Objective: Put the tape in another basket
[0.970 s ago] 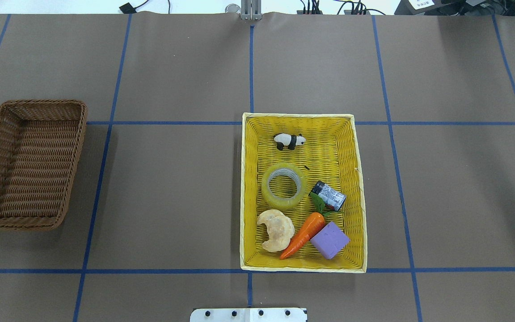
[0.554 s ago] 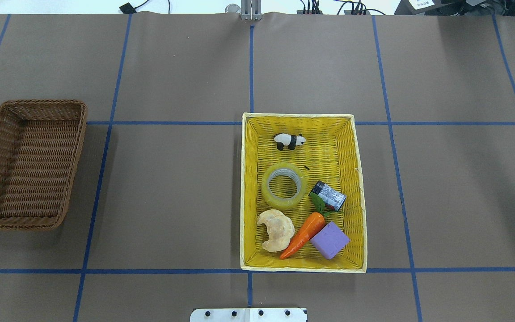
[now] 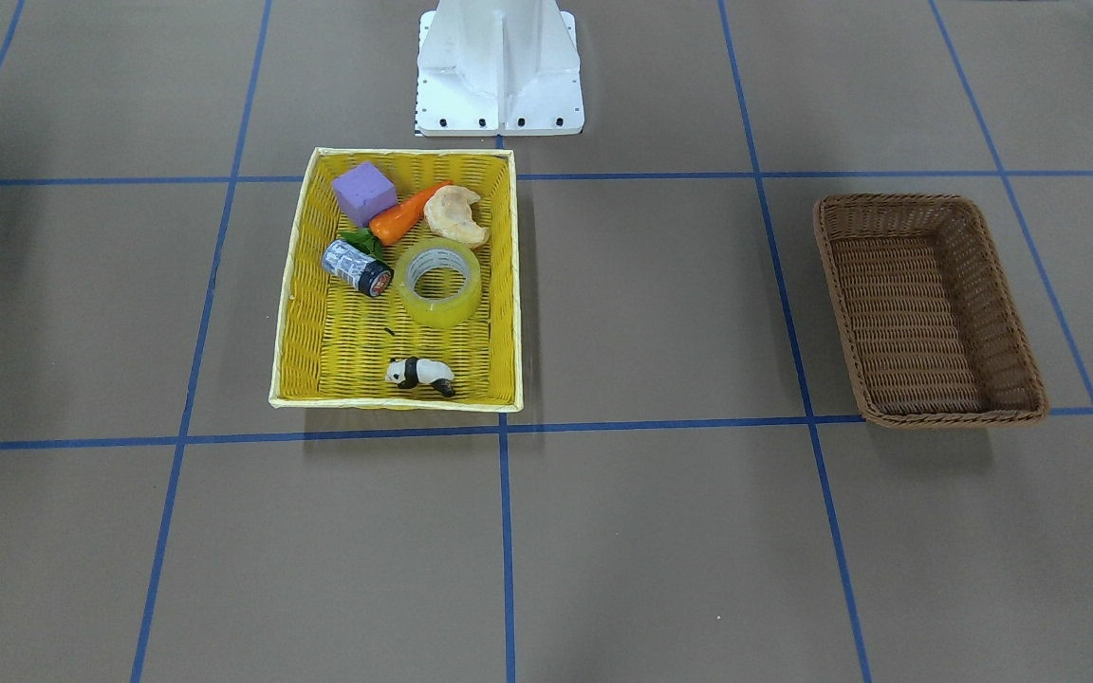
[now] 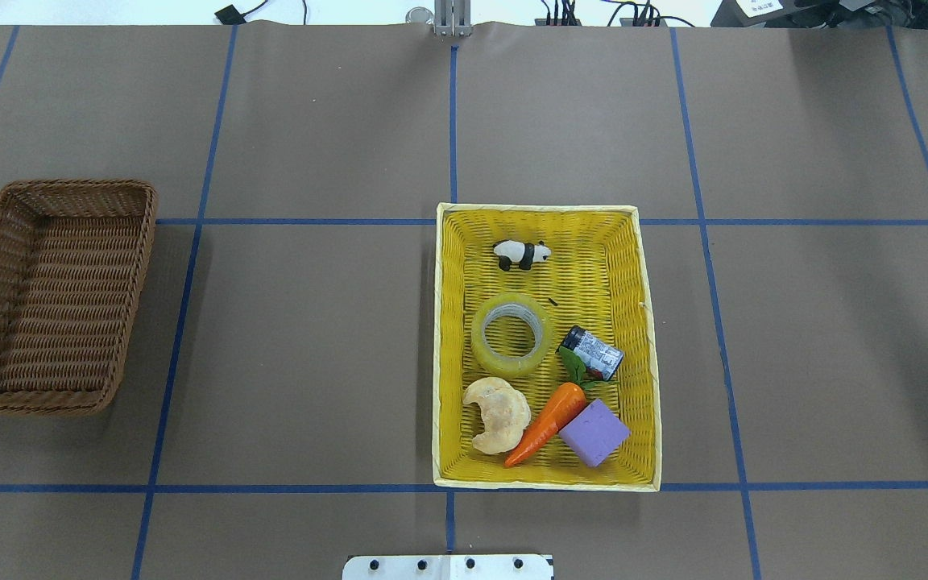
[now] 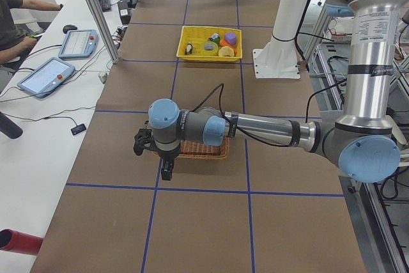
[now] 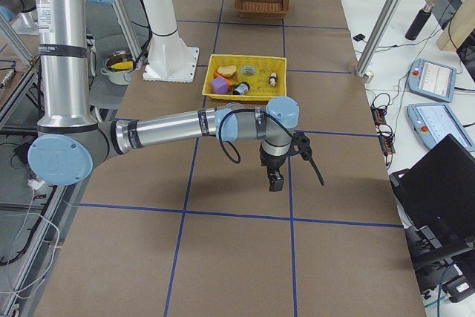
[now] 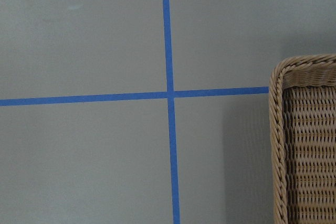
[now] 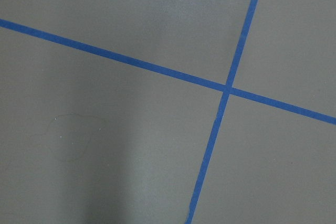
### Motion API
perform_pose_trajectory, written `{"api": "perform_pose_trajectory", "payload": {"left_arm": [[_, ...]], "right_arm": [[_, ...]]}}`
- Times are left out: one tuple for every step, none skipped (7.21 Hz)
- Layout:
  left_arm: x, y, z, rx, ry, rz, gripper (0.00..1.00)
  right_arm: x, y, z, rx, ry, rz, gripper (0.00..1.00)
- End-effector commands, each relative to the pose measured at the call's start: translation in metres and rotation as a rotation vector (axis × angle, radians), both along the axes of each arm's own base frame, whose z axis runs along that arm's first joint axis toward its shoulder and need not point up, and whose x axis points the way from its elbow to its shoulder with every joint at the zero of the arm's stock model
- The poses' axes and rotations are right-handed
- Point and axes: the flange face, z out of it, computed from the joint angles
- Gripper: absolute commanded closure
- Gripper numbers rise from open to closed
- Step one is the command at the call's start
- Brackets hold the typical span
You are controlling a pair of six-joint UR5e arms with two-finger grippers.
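Stage: pre-grasp. Tape (image 4: 511, 335) in yellow basket (image 4: 437, 346); you must reach and grip it. Left gripper (image 5: 165, 172), right gripper (image 6: 275, 181): state cannot tell.

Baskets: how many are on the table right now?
2. The yellow basket sits mid-table, holding the tape; the brown wicker basket is off to the robot's left. None seems hidden.

Basket (image 5: 208, 151) partly behind left arm (image 5: 262, 129)
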Motion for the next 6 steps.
{"api": "perform_pose_trajectory", "payload": {"left_arm": [[0.0,0.0,0.001,-0.001,0.0,0.0,0.02],[0.0,0.001,0.001,-0.003,0.0,0.0,0.02],[0.0,0.001,0.0,0.0,0.0,0.0,0.02],[0.0,0.001,0.0,-0.001,0.001,0.0,0.02],[0.0,0.001,0.001,-0.003,0.001,0.0,0.02],[-0.001,0.002,0.003,-0.006,0.0,-0.002,0.02]], "right_arm": [[0.0,0.0,0.0,-0.001,-0.003,0.0,0.0],[0.0,0.0,-0.001,0.002,-0.004,0.0,0.0],[-0.003,-0.001,-0.004,0.005,-0.012,-0.004,0.0],[-0.006,-0.001,-0.011,0.01,-0.053,-0.01,0.0],[-0.026,-0.006,-0.019,0.027,-0.092,-0.046,0.0],[-0.047,-0.013,-0.031,0.089,-0.098,-0.091,0.0]]}}
